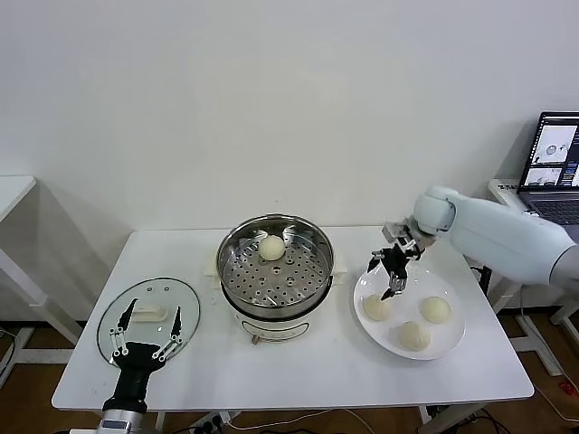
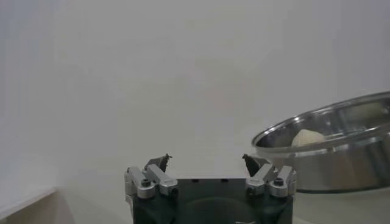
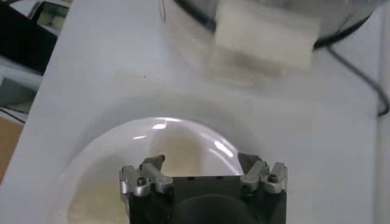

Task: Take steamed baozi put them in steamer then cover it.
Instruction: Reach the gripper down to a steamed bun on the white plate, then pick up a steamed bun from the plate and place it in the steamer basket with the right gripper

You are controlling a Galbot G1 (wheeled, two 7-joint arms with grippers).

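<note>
Hovering with its fingers spread and nothing between them, the right gripper sits above the near-steamer edge of the white plate. Three steamed baozi remain on that plate: the nearest baozi lies just below and slightly ahead of the fingertips, the second baozi lies further out to the gripper's right, and the third baozi lies toward the table's front edge. In the right wrist view the fingers stand apart over the plate's rim, with no bun between them.

One baozi already rests on the perforated tray of the steamer, which stands just to the gripper's left. The step in hand appears to be the second transfer: one bun is loaded and three are left.

The left gripper waits at the front left of the table, fingers wide and holding nothing, directly over the glass cover, which lies flat on the table with its white handle between the fingertips. The left wrist view shows the steamer wall off to the side, with the loaded bun visible above its rim.

Next move, as judged: lower the right gripper onto the nearest baozi, centre the fingers on both sides of it, and close gently, since the soft dough is likely to dent. The cover should be left down until the plate is emptied.
</note>
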